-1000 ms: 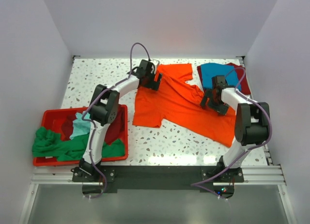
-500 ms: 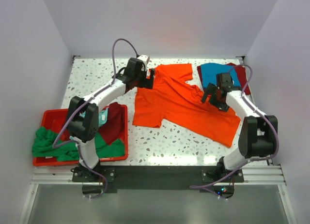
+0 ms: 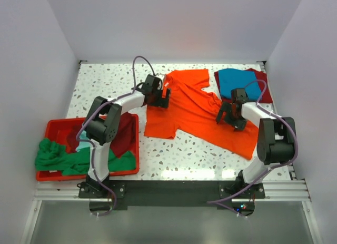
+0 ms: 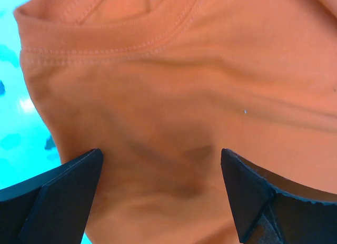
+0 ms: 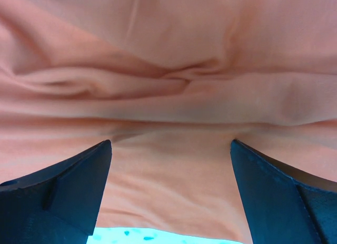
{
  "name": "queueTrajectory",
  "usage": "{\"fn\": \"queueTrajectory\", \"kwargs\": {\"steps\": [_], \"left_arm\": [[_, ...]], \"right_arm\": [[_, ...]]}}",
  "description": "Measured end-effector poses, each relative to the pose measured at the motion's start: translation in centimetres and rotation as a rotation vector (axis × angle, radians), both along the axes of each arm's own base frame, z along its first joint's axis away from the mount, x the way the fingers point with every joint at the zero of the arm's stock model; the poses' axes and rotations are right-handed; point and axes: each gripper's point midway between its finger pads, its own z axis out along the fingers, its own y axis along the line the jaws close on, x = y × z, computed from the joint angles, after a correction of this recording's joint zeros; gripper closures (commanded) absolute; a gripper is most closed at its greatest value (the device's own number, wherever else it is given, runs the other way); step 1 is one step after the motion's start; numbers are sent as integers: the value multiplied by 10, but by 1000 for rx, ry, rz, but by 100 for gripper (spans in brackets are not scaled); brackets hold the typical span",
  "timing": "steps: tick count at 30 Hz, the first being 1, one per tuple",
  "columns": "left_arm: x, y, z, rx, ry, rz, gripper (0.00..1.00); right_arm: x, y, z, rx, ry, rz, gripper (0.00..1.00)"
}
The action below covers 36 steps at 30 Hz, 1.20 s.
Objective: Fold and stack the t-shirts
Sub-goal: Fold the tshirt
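Note:
A bright orange t-shirt (image 3: 195,115) lies spread on the speckled table. My left gripper (image 3: 164,97) is open and pressed down on its left shoulder, just below the collar (image 4: 110,28); its fingers (image 4: 63,191) straddle flat orange cloth. My right gripper (image 3: 227,114) is open over the shirt's wrinkled right side (image 5: 174,80), fingers (image 5: 68,186) apart, nothing pinched between them. A folded blue t-shirt (image 3: 237,80) lies on a dark red one (image 3: 265,91) at the back right. Green (image 3: 58,157), dark red (image 3: 124,133) and light teal (image 3: 84,144) shirts lie in the bin.
A red plastic bin (image 3: 52,125) stands at the table's left front, with shirts hanging over its rim. White walls close in the table on three sides. The table's front edge (image 3: 179,176) runs just ahead of the arm bases.
My left gripper went back and left, then returned down onto the shirt's left shoulder. My right gripper lifted toward the blue shirt, then came down again on the orange shirt's right side.

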Motion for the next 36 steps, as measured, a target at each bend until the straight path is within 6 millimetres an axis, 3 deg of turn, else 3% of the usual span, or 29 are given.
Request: {"fn": "queueTrajectory", "kwargs": {"steps": [7, 16, 22, 26, 32, 34, 36], "left_arm": [[15, -5, -2, 0, -37, -13, 0], [49, -25, 1, -25, -87, -46, 0], [53, -27, 4, -23, -92, -56, 0], [39, -11, 20, 2, -101, -16, 0], [5, 18, 67, 69, -167, 87, 2], [-6, 20, 70, 98, -171, 111, 4], [-22, 23, 59, 129, -146, 123, 7]], "right_arm": [[14, -8, -2, -46, -5, -16, 1], [29, -17, -1, -68, 1, -38, 1], [39, -15, 2, -57, -4, -11, 1], [47, -10, 10, -32, -17, 13, 1], [57, -3, 21, 5, -42, 33, 1], [57, -1, 22, 17, -43, 38, 1], [56, 0, 22, 19, -40, 39, 1]]}}
